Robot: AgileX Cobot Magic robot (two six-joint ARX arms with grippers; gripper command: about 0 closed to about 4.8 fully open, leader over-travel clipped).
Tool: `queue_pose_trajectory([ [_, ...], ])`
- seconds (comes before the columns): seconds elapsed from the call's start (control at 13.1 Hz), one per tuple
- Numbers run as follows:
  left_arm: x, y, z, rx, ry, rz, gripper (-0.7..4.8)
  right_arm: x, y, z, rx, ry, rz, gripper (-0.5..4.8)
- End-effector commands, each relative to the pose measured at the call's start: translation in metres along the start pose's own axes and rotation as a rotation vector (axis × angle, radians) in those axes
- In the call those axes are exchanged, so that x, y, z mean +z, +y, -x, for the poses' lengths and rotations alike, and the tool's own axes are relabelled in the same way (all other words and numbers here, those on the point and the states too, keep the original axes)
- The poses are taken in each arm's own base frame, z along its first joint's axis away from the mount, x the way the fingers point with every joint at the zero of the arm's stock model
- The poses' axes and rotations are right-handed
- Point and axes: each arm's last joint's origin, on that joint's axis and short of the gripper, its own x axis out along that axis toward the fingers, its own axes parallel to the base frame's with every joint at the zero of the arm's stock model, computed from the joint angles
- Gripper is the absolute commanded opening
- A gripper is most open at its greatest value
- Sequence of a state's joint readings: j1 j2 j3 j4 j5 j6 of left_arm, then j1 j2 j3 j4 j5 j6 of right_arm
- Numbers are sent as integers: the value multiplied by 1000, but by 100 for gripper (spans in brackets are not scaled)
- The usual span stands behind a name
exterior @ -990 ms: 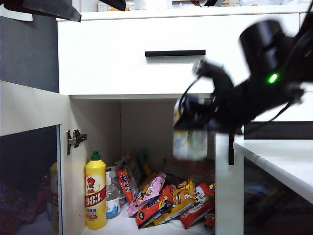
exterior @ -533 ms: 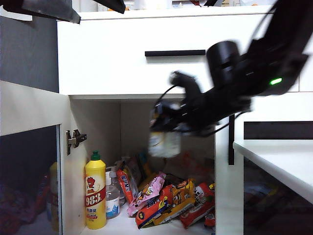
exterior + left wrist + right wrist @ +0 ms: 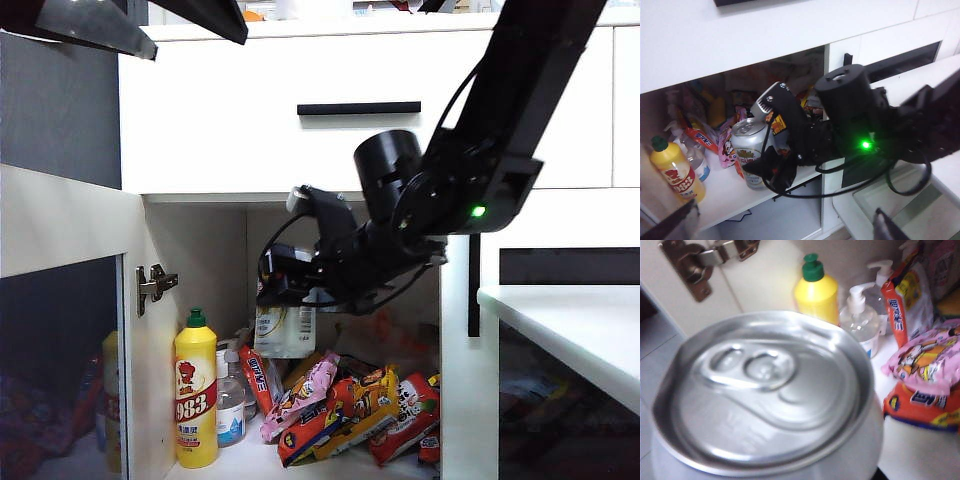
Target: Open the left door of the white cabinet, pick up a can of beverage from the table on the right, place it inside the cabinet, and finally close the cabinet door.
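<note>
The right end effector [image 3: 285, 290] is clamped on the can of beverage [image 3: 284, 330], hanging inside the white cabinet [image 3: 300, 120] above its floor, near the front edge. The left end effector [image 3: 785, 232] is apart, outside. If released now, the can may fall onto the snack packets [image 3: 350, 405] and tip

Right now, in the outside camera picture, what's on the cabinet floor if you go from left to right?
Yellow bottle → clear pump bottle → pile of snack packets. The can of beverage, held in the right gripper fingers, hangs above them.
</note>
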State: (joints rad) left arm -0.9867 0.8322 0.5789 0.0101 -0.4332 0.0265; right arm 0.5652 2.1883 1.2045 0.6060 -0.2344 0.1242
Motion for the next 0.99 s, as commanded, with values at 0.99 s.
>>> queue_pose_trajectory([
  [0.99, 4, 48, 43, 205, -40, 36, 479, 38, 14, -80, -37, -116, -29, 156],
])
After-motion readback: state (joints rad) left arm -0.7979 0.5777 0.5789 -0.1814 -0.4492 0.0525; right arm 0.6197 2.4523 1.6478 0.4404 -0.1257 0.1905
